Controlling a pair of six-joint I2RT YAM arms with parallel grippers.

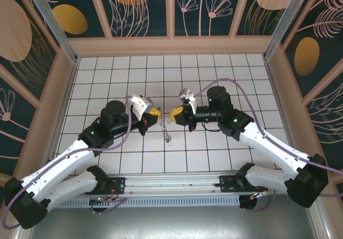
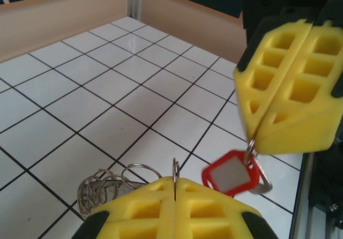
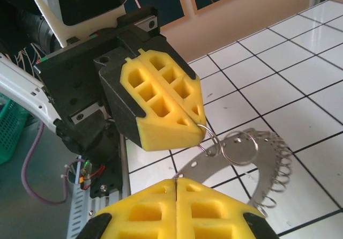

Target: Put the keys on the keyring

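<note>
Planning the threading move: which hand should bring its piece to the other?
Probably the right hand: it is shut on the loop of the red-tagged key, which dangles free close beside the left hand. The left hand is shut on the keyring, whose bulk hangs below, so it better holds steady.

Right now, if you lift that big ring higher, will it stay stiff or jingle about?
The keyring itself is probably stiff: it looks like flat metal. Its small loops hang loose, so they would likely swing and jingle. Hanging from the left gripper by one thin loop, it may sway.
</note>
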